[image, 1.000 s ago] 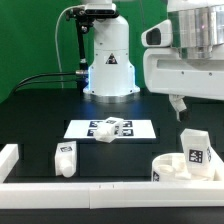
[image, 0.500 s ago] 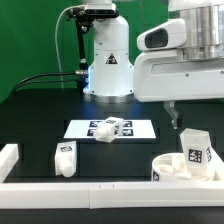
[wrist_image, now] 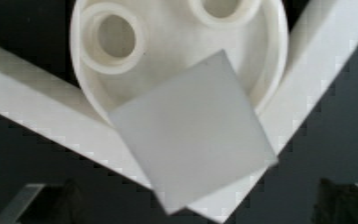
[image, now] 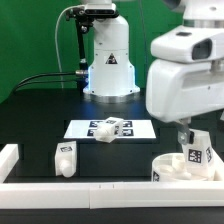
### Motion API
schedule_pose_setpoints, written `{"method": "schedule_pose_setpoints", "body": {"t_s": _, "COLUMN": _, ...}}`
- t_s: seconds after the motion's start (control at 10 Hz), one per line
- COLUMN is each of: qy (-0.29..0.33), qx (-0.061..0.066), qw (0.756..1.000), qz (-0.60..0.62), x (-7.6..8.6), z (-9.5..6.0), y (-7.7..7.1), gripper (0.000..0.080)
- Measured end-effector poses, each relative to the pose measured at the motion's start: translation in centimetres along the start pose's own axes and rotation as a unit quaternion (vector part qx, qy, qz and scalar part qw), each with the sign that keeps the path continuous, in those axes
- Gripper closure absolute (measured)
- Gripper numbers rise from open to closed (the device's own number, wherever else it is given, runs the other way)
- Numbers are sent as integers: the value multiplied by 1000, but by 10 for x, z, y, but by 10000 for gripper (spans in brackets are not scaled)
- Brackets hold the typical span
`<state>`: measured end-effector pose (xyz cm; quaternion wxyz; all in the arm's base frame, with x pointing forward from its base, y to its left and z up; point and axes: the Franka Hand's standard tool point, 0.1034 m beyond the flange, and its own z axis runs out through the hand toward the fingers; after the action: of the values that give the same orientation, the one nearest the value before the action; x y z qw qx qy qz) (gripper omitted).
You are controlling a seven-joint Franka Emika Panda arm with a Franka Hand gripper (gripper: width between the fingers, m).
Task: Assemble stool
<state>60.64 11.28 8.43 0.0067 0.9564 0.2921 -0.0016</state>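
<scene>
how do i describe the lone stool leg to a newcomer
Start at the marker board mid-table, then look nearer the camera, toward the exterior view's left. The stool leg sits alone on black tabletop; the other legs are on the board or at the seat.

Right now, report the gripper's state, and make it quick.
Gripper: open, jaws wide, holding nothing; it is around the top of the upright leg.
</scene>
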Motion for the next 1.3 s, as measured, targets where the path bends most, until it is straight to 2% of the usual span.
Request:
{"method": "schedule_pose_setpoints", "body": {"t_s": 0.2, "qy": -6, "qx": -1, "qw": 998, "qz": -58, "x": -6, "z": 15, "y": 2, "gripper": 150}}
{"method": "schedule_pose_setpoints", "body": {"t_s": 0.4, "qy": -7, "qx": -1, "qw": 999, "qz": -48, "x": -7, "z": 15, "y": 4, "gripper": 150}}
{"method": "schedule_pose_setpoints", "body": {"t_s": 0.6, "qy": -7, "qx": -1, "qw": 999, "qz": -34, "x": -7, "z": 15, "y": 4, "gripper": 413}}
{"method": "schedule_pose_setpoints", "body": {"t_s": 0.7, "qy": -7, "qx": -1, "qw": 1000, "qz": 5, "x": -7, "z": 16, "y": 4, "gripper": 466}}
{"method": "schedule_pose_setpoints", "body": {"t_s": 0.9, "qy": -1, "qx": -2, "qw": 991, "qz": 133, "x": -5, "z": 12, "y": 5, "gripper": 466}}
{"method": "schedule_pose_setpoints", "body": {"t_s": 1.0, "qy": 3, "qx": -3, "qw": 979, "qz": 202, "x": -3, "z": 11, "y": 3, "gripper": 466}}
{"method": "schedule_pose_setpoints", "body": {"t_s": 1.1, "qy": 4, "qx": -1, "qw": 952, "qz": 306, "x": -2, "z": 12, "y": 1, "gripper": 466}}
{"method": "schedule_pose_setpoints", "body": {"t_s": 1.2, "qy": 6, "qx": 9, "qw": 918, "qz": 396, "x": -2, "z": 12, "y": 2, "gripper": 466}}
{"method": "schedule_pose_setpoints", "body": {"t_s": 1.3, "qy": 5, "qx": 25, "qw": 880, "qz": 474, "x": -2, "z": 12, "y": 4, "gripper": 466}}
